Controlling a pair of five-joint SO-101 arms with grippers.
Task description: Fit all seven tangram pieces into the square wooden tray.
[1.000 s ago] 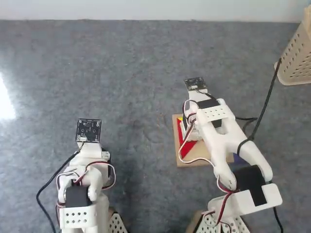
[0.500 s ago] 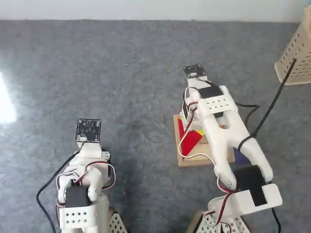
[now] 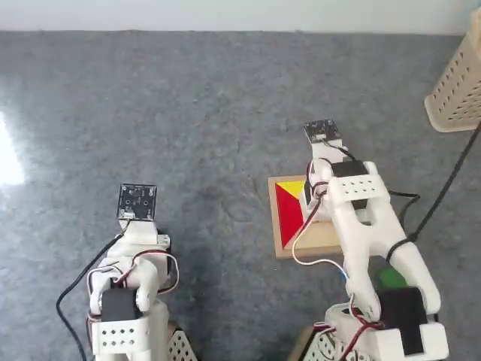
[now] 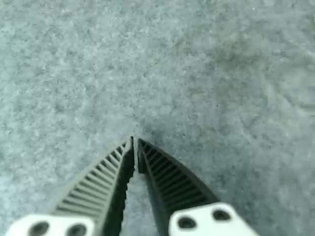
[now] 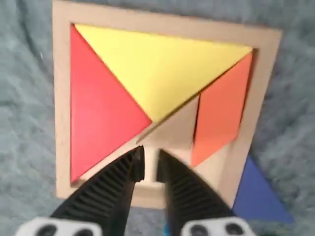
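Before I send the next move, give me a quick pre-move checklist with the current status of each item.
1. Right end effector empty: ok. Its fingers are narrowly apart with nothing between them.
2. Left end effector out of the way: ok. It is shut over bare table.
3. Red triangle, yellow triangle and orange parallelogram seated in tray: ok.
4. All seven pieces in: not ok. The blue triangle lies outside a tray corner.
5. Remaining pieces located: cannot tell. Something green lies near the tray, partly hidden.
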